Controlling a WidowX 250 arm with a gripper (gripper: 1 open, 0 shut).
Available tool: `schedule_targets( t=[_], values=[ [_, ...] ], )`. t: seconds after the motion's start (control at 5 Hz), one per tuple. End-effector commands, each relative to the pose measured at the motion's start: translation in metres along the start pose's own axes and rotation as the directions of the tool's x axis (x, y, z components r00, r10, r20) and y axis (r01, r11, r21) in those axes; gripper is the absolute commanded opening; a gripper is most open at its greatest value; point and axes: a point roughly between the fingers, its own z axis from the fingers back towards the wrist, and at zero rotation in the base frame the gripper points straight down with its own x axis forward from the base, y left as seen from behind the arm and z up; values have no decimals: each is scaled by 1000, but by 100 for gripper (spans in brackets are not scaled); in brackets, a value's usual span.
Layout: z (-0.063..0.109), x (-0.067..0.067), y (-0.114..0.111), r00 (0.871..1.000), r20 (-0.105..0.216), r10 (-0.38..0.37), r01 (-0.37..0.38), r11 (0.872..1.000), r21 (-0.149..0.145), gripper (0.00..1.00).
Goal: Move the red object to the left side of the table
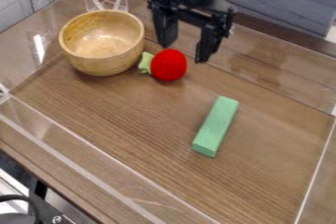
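Wood-grain brown is your table point(118, 140), walled by low clear acrylic. Going left to right: the wooden bowl point(102, 41) sits toward ten o'clock from the table's centre. Just beside it, at its four o'clock, lies the red object point(167, 65), its pale green stub turned toward the bowl; whether the stub touches the bowl's foot you cannot tell. The gripper point(184, 41) hangs just above and behind the red object, at its one o'clock, with its jaws spread wide and nothing between them. Further right, toward four o'clock from centre, the long green block point(217, 126) lies well apart from everything else.

You appear to be at the approach step: the red object rests free on the table, not yet grasped. Next, you likely need to bring the open jaws down so they straddle it, close on its round body, then carry it toward nine o'clock. Watch the bowl, which stands close on that side and in the way of a straight sweep left, and expect a round toy to roll if nudged off-centre.

No brand, label or writing can be read anywhere
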Motion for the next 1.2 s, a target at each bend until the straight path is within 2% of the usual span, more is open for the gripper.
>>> schedule_targets(
  t=[0.0, 0.2, 0.4, 0.6, 0.8, 1.0],
  values=[
    [12, -3, -20, 998, 58, 15, -14, 1000, -8, 100],
    [18, 11, -11, 996, 72, -43, 44, 999, -15, 100],
    [21, 15, 7, 995, 76, -68, 68, 998, -1, 100],
    [19, 9, 12, 996, 66, -60, 60, 998, 2, 100],
    [18, -2, 0, 995, 48, -90, 90, 996, -1, 100],
    [20, 3, 5, 996, 64, -63, 63, 998, 2, 100]
  ],
)
